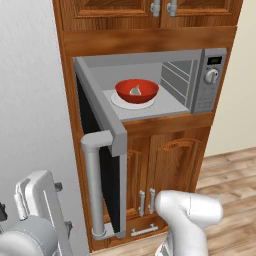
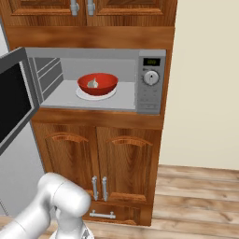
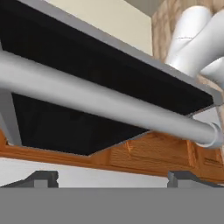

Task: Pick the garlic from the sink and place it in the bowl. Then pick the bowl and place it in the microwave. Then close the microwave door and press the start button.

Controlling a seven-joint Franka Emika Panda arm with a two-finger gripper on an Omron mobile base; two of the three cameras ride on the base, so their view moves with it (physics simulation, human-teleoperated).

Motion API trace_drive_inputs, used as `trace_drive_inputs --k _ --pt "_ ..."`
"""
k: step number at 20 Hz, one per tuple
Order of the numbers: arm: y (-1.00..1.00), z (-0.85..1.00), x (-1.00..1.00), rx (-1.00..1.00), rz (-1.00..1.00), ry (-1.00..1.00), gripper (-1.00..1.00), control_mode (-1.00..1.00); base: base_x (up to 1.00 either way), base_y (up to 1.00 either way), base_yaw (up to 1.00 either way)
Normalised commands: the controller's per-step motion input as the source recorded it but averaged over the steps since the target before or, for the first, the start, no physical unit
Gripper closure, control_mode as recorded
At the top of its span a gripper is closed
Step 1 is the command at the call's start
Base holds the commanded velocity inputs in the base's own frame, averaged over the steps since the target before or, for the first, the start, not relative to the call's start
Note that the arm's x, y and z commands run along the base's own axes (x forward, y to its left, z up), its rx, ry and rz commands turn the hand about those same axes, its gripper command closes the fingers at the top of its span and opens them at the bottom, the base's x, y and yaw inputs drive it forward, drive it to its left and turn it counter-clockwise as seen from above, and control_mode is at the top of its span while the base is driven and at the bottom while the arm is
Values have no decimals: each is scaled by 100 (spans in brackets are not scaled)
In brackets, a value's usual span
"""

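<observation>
The microwave (image 1: 209,95) (image 2: 150,93) stands open in the wooden cabinet wall. On its white round plate (image 1: 120,102) sits the red bowl (image 1: 147,87) (image 2: 106,83) with the pale garlic (image 1: 135,90) (image 2: 93,83) inside it. The microwave door (image 1: 102,117) (image 2: 14,100) swings out to the left, its grey bar handle (image 1: 93,185) (image 3: 100,103) facing me. My gripper (image 3: 113,180) is open, empty, and a little to the left of the handle, in front of the door's dark window (image 3: 65,57). The hand's grey body (image 1: 35,215) hangs left of the door. The sink is out of view.
Wooden cabinet doors (image 2: 95,158) with small metal handles fill the space below the microwave, and more cabinets (image 1: 150,10) sit above it. A grey wall panel (image 1: 30,100) stands to the left. Wood floor (image 2: 196,200) and a cream wall (image 2: 205,84) lie to the right.
</observation>
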Motion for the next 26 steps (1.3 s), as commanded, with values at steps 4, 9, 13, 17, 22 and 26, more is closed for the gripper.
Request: trace_drive_inputs --k 4,9,13,17,22,26 --pt "68 -58 88 -9 -1 2 -100 -100 0 0 0" --pt "27 -34 50 -3 0 2 -100 -100 0 0 0" --pt "-11 0 46 0 0 1 -100 -100 0 0 0" --pt "-52 0 51 2 0 4 -100 -100 0 0 0" --pt "-84 0 55 7 0 9 -100 -100 0 0 0" --pt "-100 0 2 16 0 0 -100 -100 0 0 0"
